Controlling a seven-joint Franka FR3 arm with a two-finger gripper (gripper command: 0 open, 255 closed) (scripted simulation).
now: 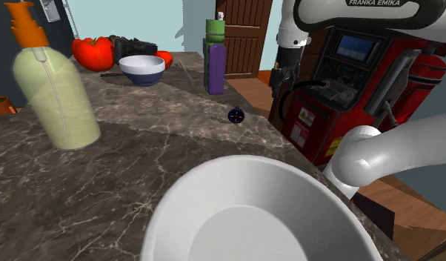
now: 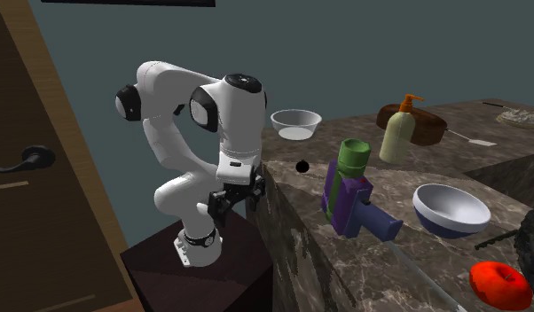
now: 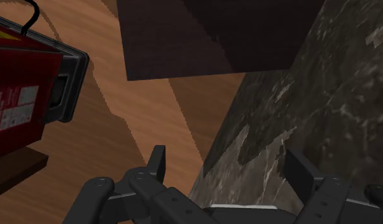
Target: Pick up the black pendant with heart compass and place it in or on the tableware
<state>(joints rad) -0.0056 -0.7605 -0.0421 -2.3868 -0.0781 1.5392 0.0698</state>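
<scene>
The pendant [image 1: 236,115] is a small dark round disc standing upright on the marbled stone counter [image 1: 140,148], close to its edge; it also shows as a black dot [image 2: 302,166] in the second exterior view. A large white bowl [image 1: 251,215] stands nearest the shoulder camera, seen again as the white bowl [image 2: 295,124]. A blue-and-white bowl [image 1: 142,69] sits farther back. My gripper [image 1: 276,83] hangs off the counter's side, below the top, pointing down at the floor. It is open [image 3: 228,167], with nothing between its fingers [image 3: 158,162].
On the counter stand a pale soap dispenser [image 1: 55,89] with an orange pump, a purple and green spray bottle [image 1: 215,59] and a red tomato [image 1: 92,52]. A red machine [image 1: 347,81] stands on the wooden floor beside the counter. My dark stand [image 2: 203,275] is below the arm.
</scene>
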